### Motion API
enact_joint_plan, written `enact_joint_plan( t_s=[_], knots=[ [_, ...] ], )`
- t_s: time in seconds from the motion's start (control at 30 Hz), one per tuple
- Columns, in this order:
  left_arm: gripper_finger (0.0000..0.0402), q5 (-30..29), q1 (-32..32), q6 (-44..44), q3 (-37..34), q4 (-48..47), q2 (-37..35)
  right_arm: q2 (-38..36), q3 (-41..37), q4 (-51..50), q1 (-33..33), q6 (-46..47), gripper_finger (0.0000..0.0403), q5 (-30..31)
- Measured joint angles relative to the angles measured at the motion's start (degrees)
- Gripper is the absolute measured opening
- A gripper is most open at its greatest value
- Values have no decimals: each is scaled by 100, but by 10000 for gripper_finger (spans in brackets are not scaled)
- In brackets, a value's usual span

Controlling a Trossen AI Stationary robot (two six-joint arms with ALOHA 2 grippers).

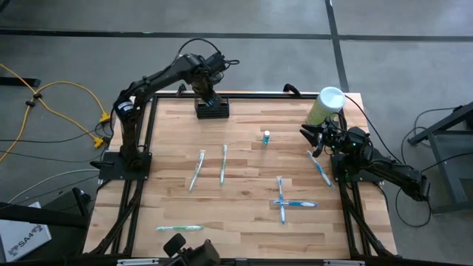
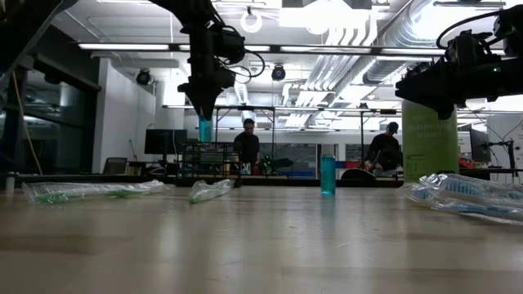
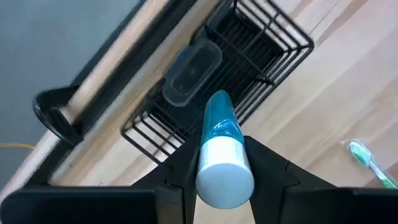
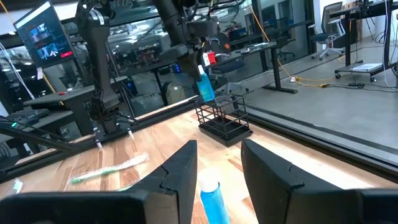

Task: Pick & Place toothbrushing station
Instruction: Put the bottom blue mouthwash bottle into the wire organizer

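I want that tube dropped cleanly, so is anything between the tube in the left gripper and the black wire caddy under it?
Nothing visible blocks it. The left gripper holds the blue tube directly above the black caddy, apart from it. A clear plastic cup sits in one compartment beside the tube's tip.

Left tool clamped, right tool seemingly parted.

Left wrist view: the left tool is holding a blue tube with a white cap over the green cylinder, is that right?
Not quite. The left tool does hold the blue tube with a white cap, but over the black wire caddy, not the green cylinder. The left wrist view shows the caddy right below it.
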Motion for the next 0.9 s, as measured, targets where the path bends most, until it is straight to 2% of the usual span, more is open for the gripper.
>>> enact_joint_plan(
  t_s=[0.37, 0.9],
  knots=[
    [97, -32, 24, -184, -43, 77, 148, 12, 0, 2, -1, 0, 117, -11],
    [97, 31, 24, -266, -517, 473, 146, 17, -1, 2, -1, -1, 117, -13]
  ],
)
